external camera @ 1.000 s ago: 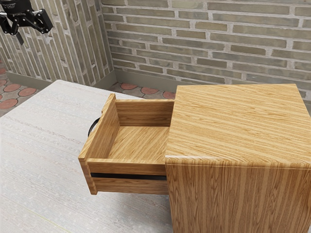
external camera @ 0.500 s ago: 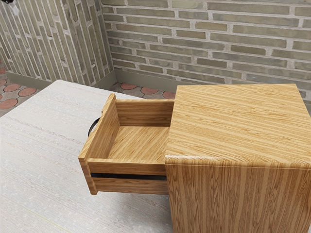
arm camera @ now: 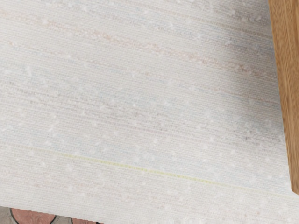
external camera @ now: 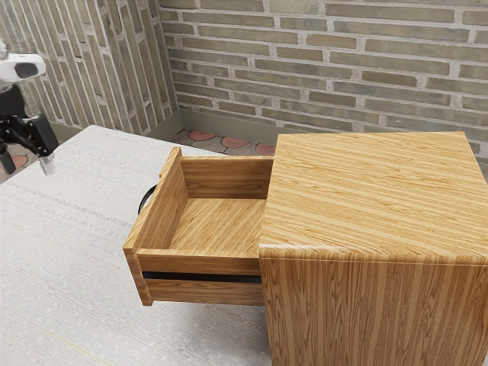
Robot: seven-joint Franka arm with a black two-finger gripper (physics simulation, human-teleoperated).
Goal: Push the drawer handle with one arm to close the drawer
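Observation:
At the exterior view's left edge is my gripper [external camera: 27,162], its two fingertips apart with nothing between them. It stands to the left of the drawer, separated from it by a wide gap. The wooden drawer [external camera: 221,217] is pulled well out of its cabinet [external camera: 374,198], and its inside is bare. A black curved handle [external camera: 145,200] sits on the drawer's front face, partly hidden by the front panel. In the wrist view, a wooden edge [arm camera: 286,88] runs down beside the table surface; which part of the furniture it is, I cannot tell.
The pale table [external camera: 69,252] stretches in front of the drawer and under it. Brick walls [external camera: 335,69] rise behind. In the wrist view the tabletop [arm camera: 140,112] ends at an edge, with reddish floor tiles [arm camera: 32,217] beyond.
My gripper first rose almost out of the exterior view's upper left corner, then came back down, now lower than a second ago. The drawer and cabinet have not moved.

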